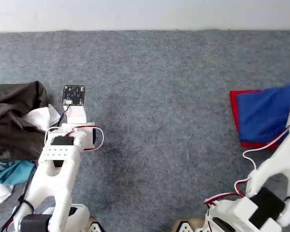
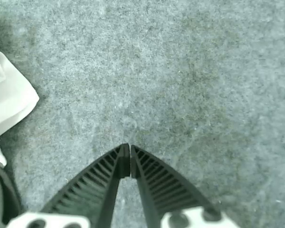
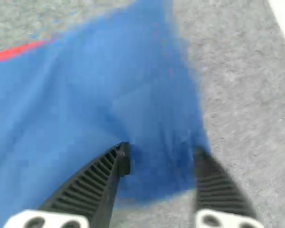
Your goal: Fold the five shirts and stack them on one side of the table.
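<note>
A folded blue shirt [image 1: 268,113] lies on a folded red shirt [image 1: 235,107] at the table's right edge. My right gripper [image 3: 161,159] is open right over the blue shirt [image 3: 85,104], one finger on each side of its near corner. A red shirt edge [image 3: 14,53] peeks out beyond. At the left edge, a heap holds a dark shirt [image 1: 12,121], a white shirt [image 1: 38,117] and a teal shirt [image 1: 12,171]. My left gripper [image 2: 129,159] is shut and empty over bare carpet, with the white shirt [image 2: 7,107] beside it.
Grey carpet [image 1: 159,106] covers the table between the heap and the stack. A white wall runs along the far edge. Both arm bases stand at the near edge.
</note>
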